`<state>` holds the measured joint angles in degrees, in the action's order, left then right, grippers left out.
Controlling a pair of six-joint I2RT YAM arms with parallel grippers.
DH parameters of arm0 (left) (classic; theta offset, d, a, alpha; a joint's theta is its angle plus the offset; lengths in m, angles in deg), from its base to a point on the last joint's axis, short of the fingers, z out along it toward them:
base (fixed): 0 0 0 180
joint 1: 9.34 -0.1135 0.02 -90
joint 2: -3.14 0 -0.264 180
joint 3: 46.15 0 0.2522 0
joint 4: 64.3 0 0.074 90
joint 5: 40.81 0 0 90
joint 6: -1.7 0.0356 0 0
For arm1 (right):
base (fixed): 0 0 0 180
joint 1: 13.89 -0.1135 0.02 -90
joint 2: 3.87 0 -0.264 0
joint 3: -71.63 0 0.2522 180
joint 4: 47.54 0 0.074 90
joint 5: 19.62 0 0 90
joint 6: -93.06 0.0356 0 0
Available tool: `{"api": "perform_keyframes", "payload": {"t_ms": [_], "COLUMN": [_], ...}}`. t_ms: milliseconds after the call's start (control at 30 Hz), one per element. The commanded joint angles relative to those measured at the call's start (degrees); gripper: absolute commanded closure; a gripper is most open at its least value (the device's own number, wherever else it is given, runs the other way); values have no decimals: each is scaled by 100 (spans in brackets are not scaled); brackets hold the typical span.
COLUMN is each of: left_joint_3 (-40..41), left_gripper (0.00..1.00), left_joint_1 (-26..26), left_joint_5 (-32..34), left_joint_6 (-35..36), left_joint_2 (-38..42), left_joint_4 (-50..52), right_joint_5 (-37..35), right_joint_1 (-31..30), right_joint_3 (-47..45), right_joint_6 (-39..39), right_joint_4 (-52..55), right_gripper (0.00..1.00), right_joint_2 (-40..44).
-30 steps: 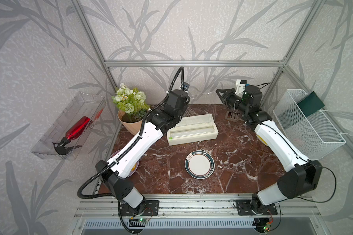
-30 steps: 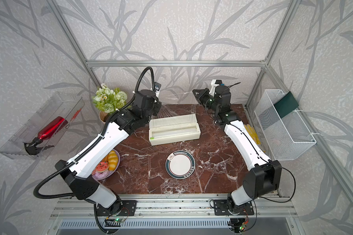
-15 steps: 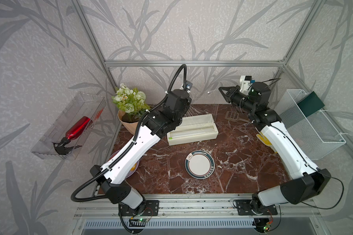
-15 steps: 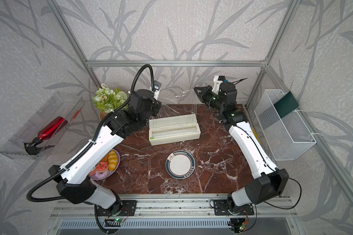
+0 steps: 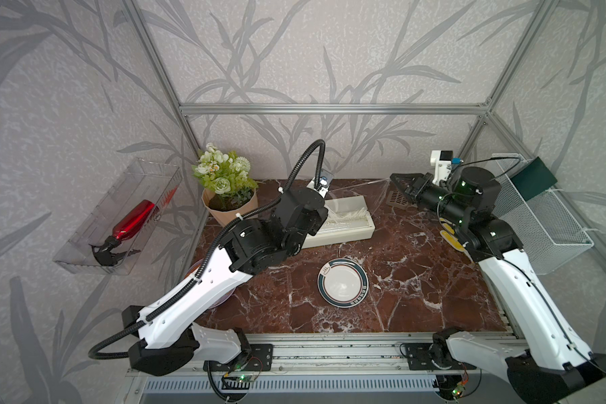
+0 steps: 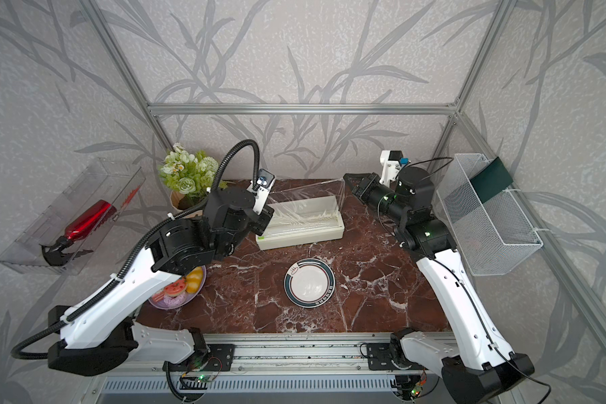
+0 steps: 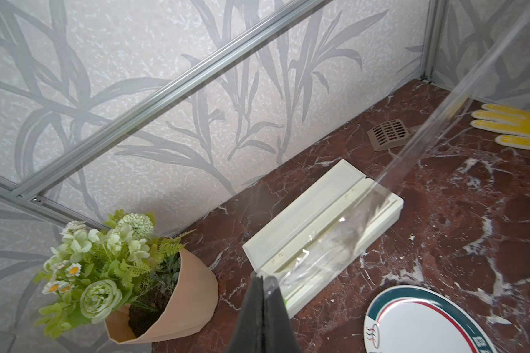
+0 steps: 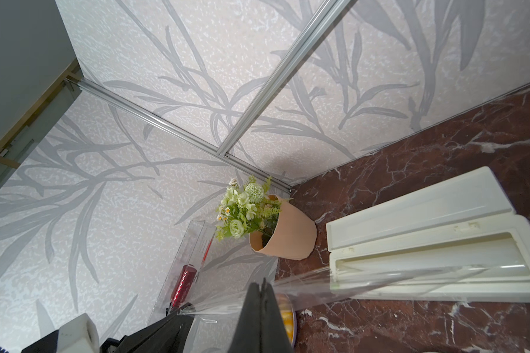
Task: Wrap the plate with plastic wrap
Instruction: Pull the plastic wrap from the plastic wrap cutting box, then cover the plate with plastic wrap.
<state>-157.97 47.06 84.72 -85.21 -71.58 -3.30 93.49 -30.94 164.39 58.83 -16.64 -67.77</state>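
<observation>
Both top views show the marble table point(image 5: 417, 280) as the largest item. Next in size, the cream dispenser box point(image 6: 301, 238) lies on it with its lid open, below and between the two grippers. The plastic wrap point(image 6: 305, 199) rises from the box as one taut, clear sheet, and its upper corners end at the gripper tips. The plate point(image 5: 343, 282) sits flat on the table, nearer the arm bases than either gripper, lower than the sheet, apart from it and uncovered. Left gripper point(image 7: 263, 279): jaws closed tight, pinching one corner of the wrap. Right gripper point(image 8: 261, 284): jaws likewise closed on the opposite corner, held well above the table.
</observation>
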Motion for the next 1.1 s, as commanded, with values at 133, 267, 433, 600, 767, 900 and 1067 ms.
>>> {"api": "perform_keyframes", "payload": {"t_ms": [133, 267, 433, 600, 767, 900, 1067], "left_joint_3": [520, 810, 1115, 1207, 1586, 2164, 2844], "left_gripper": [100, 100, 100, 100, 100, 100, 100], "left_joint_1": [671, 968, 1591, 2294, 2795, 2993, 3157], "left_joint_5": [-392, -857, -1107, -1218, -1226, -1460, -1882], "left_joint_6": [-1050, -1361, -1855, -2188, -2545, -2869, -3230], "left_joint_2": [606, 753, 871, 661, 527, 554, 577], "left_joint_4": [750, 867, 959, 1080, 1070, 851, 486], "right_joint_5": [-207, -507, -628, -533, -317, -223, -133], "right_joint_1": [-374, -613, -658, -654, -658, -662, -658], "right_joint_3": [-472, -771, -1087, -1218, -1410, -1780, -2376], "right_joint_6": [-384, -497, -499, -463, -466, -531, -628], "right_joint_4": [1036, 1694, 2588, 3330, 4175, 4652, 5074], "right_gripper": [100, 100, 100, 100, 100, 100, 100], "right_joint_2": [1027, 1654, 2480, 3008, 3431, 3705, 3951]}}
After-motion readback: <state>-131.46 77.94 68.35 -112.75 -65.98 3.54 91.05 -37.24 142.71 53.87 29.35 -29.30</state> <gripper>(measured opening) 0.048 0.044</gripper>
